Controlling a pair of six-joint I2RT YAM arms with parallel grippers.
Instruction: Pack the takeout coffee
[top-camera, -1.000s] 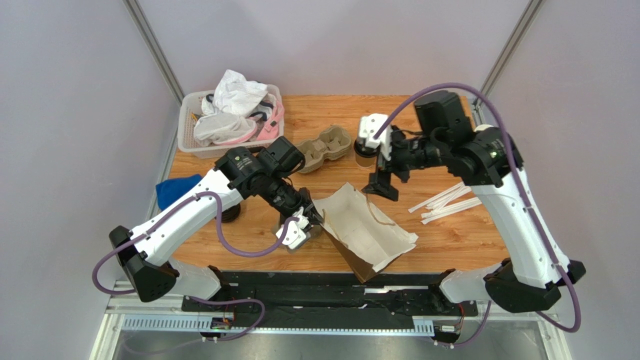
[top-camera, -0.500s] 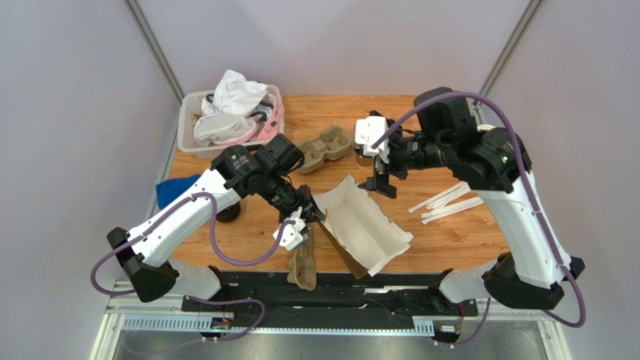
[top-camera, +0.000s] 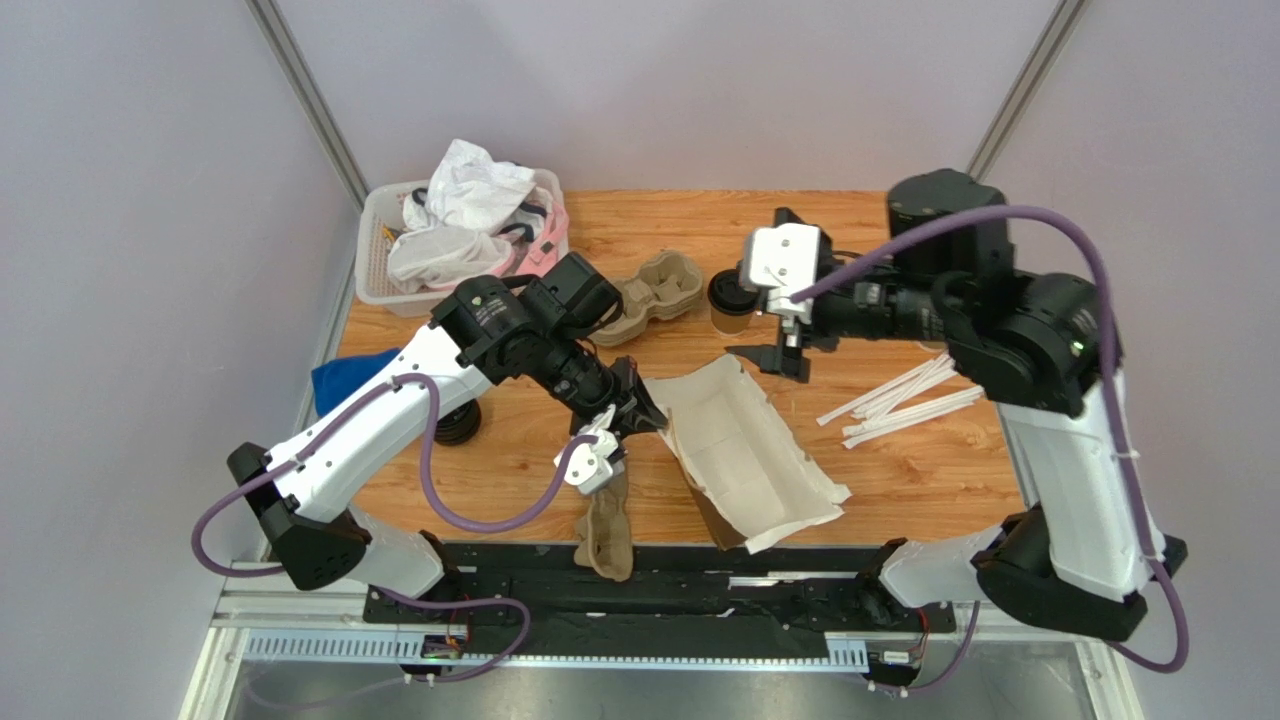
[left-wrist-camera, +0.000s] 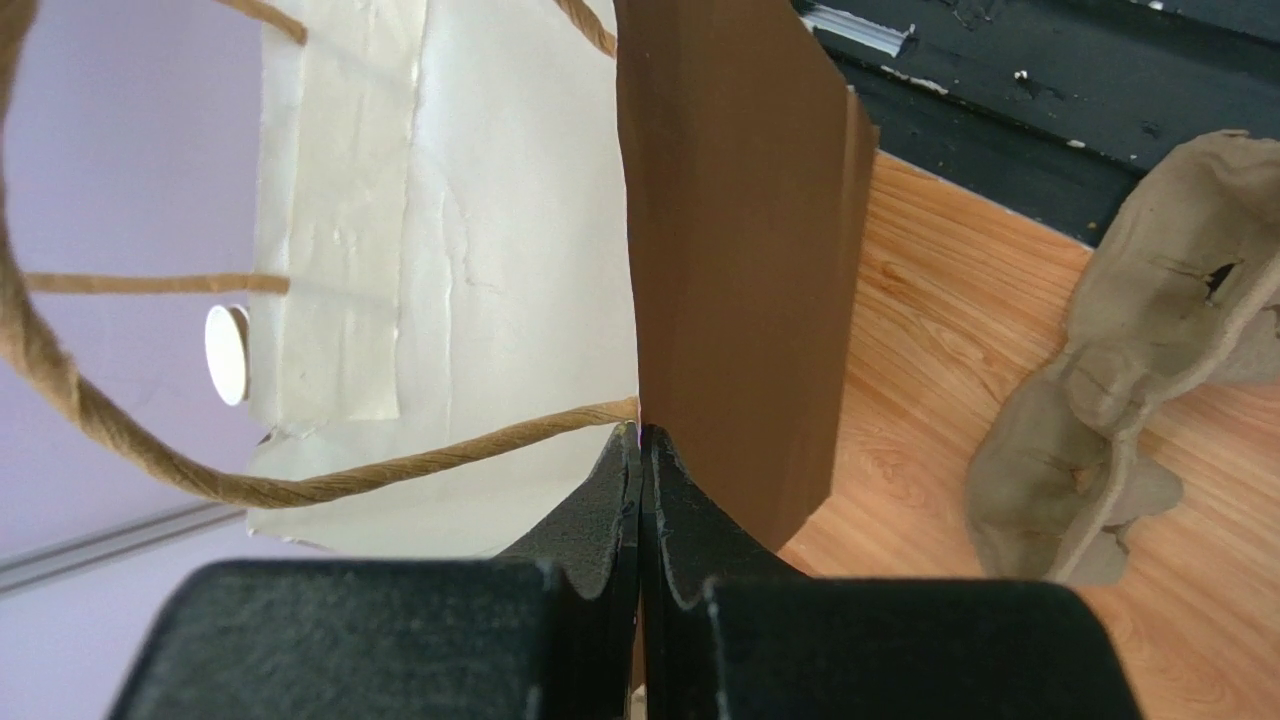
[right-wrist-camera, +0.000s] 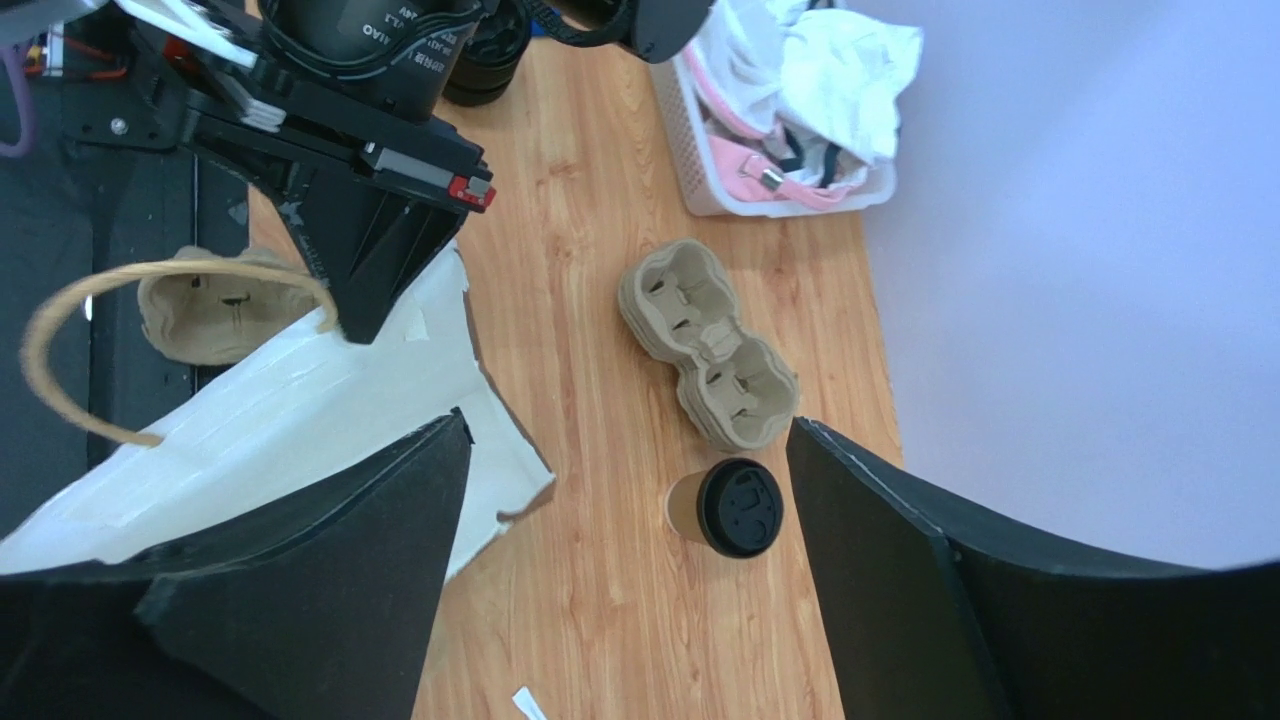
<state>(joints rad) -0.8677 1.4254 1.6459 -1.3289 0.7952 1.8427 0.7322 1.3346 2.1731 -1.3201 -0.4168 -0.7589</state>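
Left gripper (left-wrist-camera: 642, 450): jaws clenched on paper bag (left-wrist-camera: 721, 225) rim. Right gripper (right-wrist-camera: 624, 450): jaws released. Takeout coffee (top-camera: 732, 300): stood on table (top-camera: 932, 465), cup carrier (top-camera: 654, 293) at its 9 o'clock.

Your top cam sits above & behind the arm bases, tilted down and fwd, far enough back to take in the whole table (top-camera: 902, 465), both arms and the walls. Your L wrist cam is v. close. It looks out along the pinched left tool (left-wrist-camera: 642, 495) straight at the edge of the paper bag (left-wrist-camera: 736, 225), w/ a strip of table and the loose cup carrier (left-wrist-camera: 1112, 390) on its right. Your R wrist cam rides higher, looking down at the table between the spread fingers of the right tool (right-wrist-camera: 625, 425), facing toward the left arm (right-wrist-camera: 361, 60). All 3 views share the bag & loose carrier. Top & R wrist also share the takeout coffee (right-wrist-camera: 733, 507), the two-cup carrier (right-wrist-camera: 714, 360) and the basket (right-wrist-camera: 694, 150).
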